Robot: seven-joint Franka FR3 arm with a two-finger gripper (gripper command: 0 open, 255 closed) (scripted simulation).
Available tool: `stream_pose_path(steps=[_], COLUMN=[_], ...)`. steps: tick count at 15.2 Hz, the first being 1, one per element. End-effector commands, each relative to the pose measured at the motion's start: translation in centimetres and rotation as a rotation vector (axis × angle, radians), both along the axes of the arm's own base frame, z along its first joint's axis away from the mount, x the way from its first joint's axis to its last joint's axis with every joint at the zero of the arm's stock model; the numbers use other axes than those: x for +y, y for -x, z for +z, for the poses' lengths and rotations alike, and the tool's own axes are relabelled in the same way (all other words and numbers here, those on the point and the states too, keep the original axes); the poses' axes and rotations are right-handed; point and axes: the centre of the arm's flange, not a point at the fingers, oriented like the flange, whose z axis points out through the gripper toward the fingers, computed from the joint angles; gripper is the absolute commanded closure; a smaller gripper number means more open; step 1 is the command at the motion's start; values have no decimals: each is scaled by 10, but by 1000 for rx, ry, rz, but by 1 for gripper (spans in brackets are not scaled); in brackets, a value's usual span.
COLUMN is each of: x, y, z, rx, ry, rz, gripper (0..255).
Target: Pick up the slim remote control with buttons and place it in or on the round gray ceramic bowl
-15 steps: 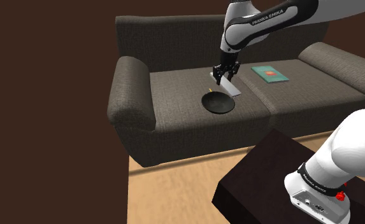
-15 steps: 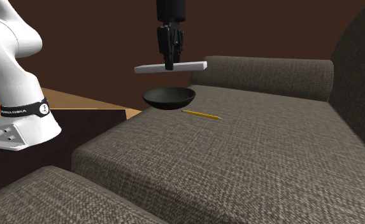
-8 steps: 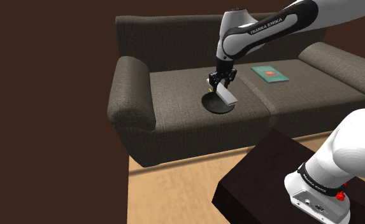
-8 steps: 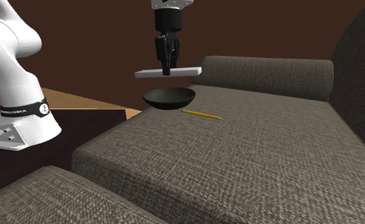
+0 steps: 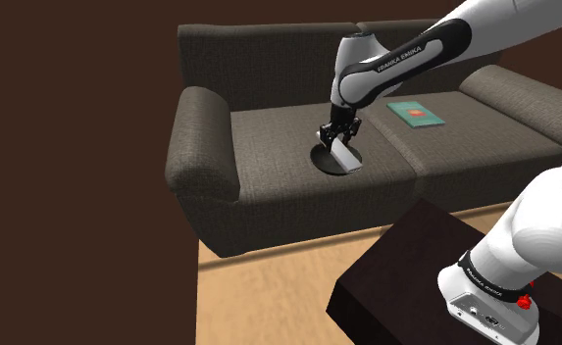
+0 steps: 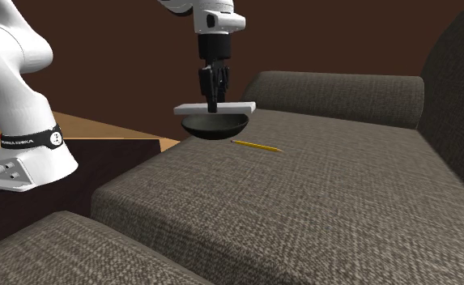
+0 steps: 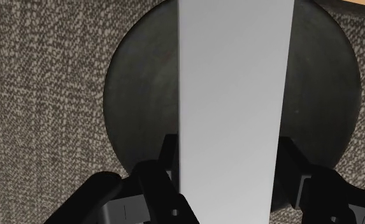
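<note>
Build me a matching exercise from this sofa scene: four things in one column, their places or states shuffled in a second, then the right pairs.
Things
1. remote
2. bowl
3. pencil
4. book

Places or states
A. yellow, lying on the sofa seat near the bowl
B. teal, flat on the neighbouring seat cushion
C. clasped level in the gripper, over the bowl
D. dark and round, resting on the seat

Pairs: 1-C, 2-D, 3-A, 4-B

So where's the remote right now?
In the second exterior view the remote is clasped level in the gripper, right over the dark bowl on the sofa, with a pencil nearby.
</note>
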Motion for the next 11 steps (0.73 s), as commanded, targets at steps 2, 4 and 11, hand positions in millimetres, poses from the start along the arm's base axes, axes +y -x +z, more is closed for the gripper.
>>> stream_pose_path(steps=[2,4,11], x=[-1,-1,-1], y=[0,0,0], z=[-13,-13,-13], rx=[-1,-1,-1], ry=[0,0,0], rz=[0,0,0], gripper=[255,255,0])
